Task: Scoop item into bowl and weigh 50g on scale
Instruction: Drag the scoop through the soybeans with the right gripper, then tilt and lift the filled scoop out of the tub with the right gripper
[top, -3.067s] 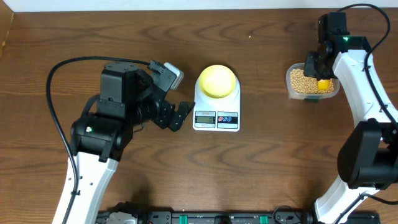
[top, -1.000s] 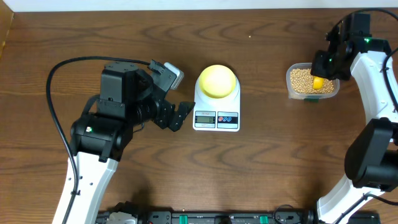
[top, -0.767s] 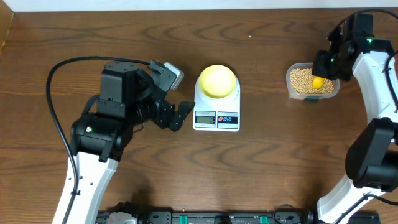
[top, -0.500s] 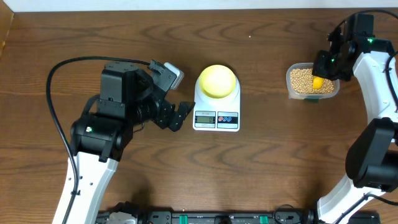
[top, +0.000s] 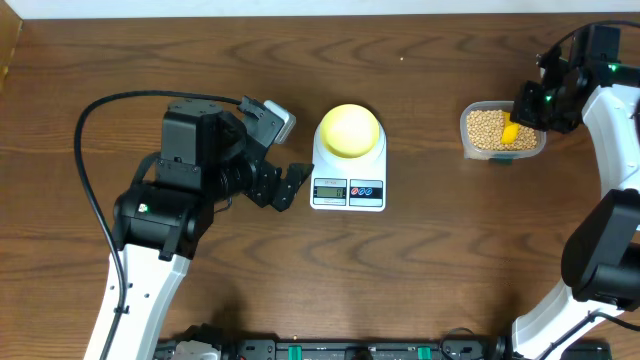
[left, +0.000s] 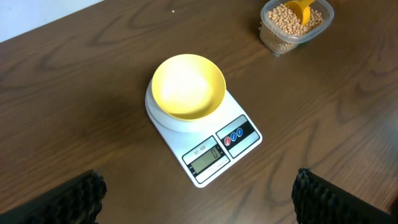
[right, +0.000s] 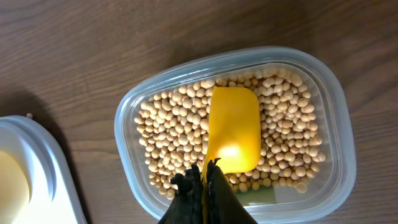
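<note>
The tan beans (right: 174, 124) fill a clear tub at the table's far right. My right gripper (right: 206, 177) is shut on the thin handle of a yellow scoop (right: 234, 130), whose bare blade lies over the beans; overhead the scoop (top: 510, 132) sits at the tub's right side. The pale yellow bowl (top: 348, 130) stands empty on the white scale (top: 348, 190) at mid-table. My left gripper (top: 285, 150) hovers just left of the scale, open, with nothing between its fingers (left: 68, 199). From the left wrist, the bowl (left: 188, 86), scale (left: 214, 155) and beans (left: 283, 18) all show.
The clear plastic tub (top: 466, 140) stands to the right of the scale with bare brown table between them. A black cable (top: 95, 130) loops left of my left arm. The table's far edge runs along the top of the overhead view.
My right gripper has turned in place with the scoop, staying over the tub. The left arm, bowl and scale have not moved.
</note>
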